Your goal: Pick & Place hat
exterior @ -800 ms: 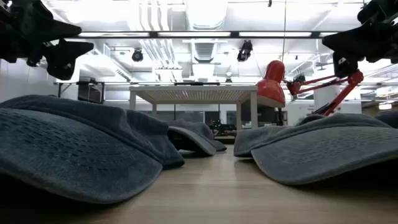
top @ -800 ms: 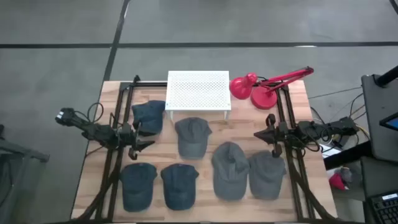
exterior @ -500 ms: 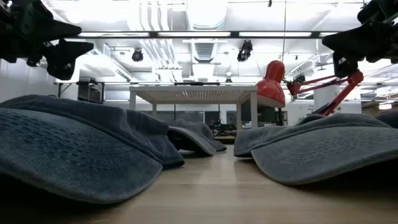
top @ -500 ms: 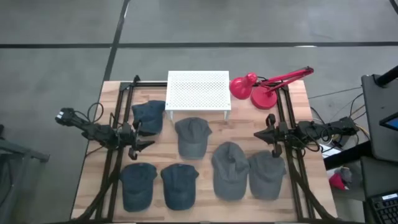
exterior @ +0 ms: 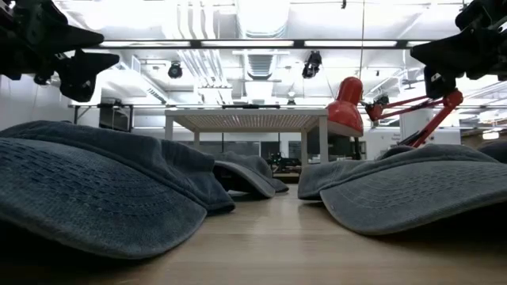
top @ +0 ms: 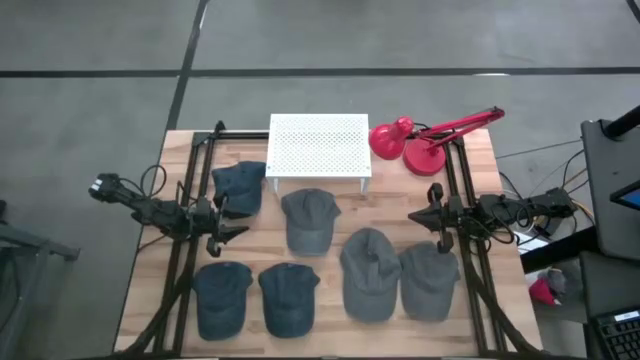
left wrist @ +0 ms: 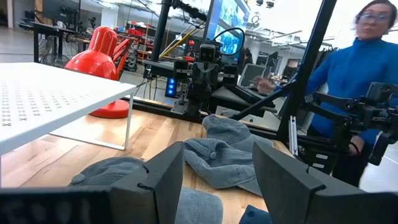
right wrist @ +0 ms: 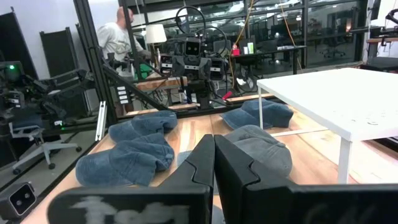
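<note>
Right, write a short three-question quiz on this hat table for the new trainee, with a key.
1. True or false: the left gripper already holds a hat.
2. How many hats lie on the wooden table in the high view?
3. Multiple choice: the red desk lamp stands A) beside the white perforated shelf, toward the right arm's side; B) among the hats at the near edge; C) on top of the shelf.

Key:
1. False. Its fingers are spread with nothing between them, above the table.
2. Six: three blue ones, including the one by the shelf, and three grey ones, including the middle one.
3. A.
</note>
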Robot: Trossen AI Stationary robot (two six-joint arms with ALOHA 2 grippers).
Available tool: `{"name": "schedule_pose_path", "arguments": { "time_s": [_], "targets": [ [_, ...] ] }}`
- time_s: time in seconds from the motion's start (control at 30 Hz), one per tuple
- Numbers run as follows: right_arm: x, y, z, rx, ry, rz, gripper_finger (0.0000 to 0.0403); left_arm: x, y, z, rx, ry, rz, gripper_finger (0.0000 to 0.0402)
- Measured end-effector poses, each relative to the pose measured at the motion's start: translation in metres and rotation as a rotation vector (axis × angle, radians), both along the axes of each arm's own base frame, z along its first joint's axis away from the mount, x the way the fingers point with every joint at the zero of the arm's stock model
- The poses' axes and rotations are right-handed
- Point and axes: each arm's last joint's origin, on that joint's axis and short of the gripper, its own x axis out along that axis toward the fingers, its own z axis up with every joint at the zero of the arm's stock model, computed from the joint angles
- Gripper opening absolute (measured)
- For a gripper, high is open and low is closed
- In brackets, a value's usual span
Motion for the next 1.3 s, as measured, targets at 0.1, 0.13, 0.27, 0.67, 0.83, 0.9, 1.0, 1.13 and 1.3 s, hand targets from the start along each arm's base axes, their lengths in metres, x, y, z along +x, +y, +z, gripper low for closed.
{"name": "schedule_pose_path", "arguments": {
  "time_s": [0.1, 0.13, 0.27, 0.67, 0.83, 0.9, 1.0, 1.13, 1.3],
  "targets": [
    [0.0000, 0.0000, -0.0001, 0.000, 0.000, 0.000, 0.0008, 0.0000, 0.0000, 0.0000, 0.000, 0.000, 0.000, 0.0195],
    [0.0000, 0.0000, 0.0000, 0.000, 0.000, 0.000, 0.0008, 0.0000, 0.0000, 0.0000, 0.000, 0.000, 0.000, 0.0195],
    [0.0000, 0.0000, -0.0001, 0.000, 0.000, 0.000, 0.0008, 0.0000, 0.0000, 0.0000, 0.000, 0.000, 0.000, 0.0195],
    [0.0000, 0.0000, -0.0001, 0.000, 0.000, 0.000, 0.0008, 0.0000, 0.0000, 0.0000, 0.000, 0.000, 0.000, 0.0195],
    [0.0000, 0.0000, 0.0000, 0.000, 0.000, 0.000, 0.0008, 0.0000, 0.0000, 0.0000, 0.000, 0.000, 0.000, 0.0195],
    [0.0000, 0.0000, 0.0000, 0.000, 0.000, 0.000, 0.0008, 0.0000, 0.0000, 0.0000, 0.000, 0.000, 0.000, 0.0195],
    [0.0000, 0.0000, -0.0001, 0.000, 0.000, 0.000, 0.0008, 0.0000, 0.0000, 0.0000, 0.000, 0.000, 0.000, 0.0195],
    [0.0000, 0.0000, 0.0000, 0.000, 0.000, 0.000, 0.0008, 0.0000, 0.0000, 0.0000, 0.000, 0.000, 0.000, 0.0195],
    [0.0000, 0.0000, 0.0005, 0.097, -0.006, 0.007, 0.0008, 0.0000, 0.0000, 0.0000, 0.000, 0.000, 0.000, 0.0195]
  ]
}}
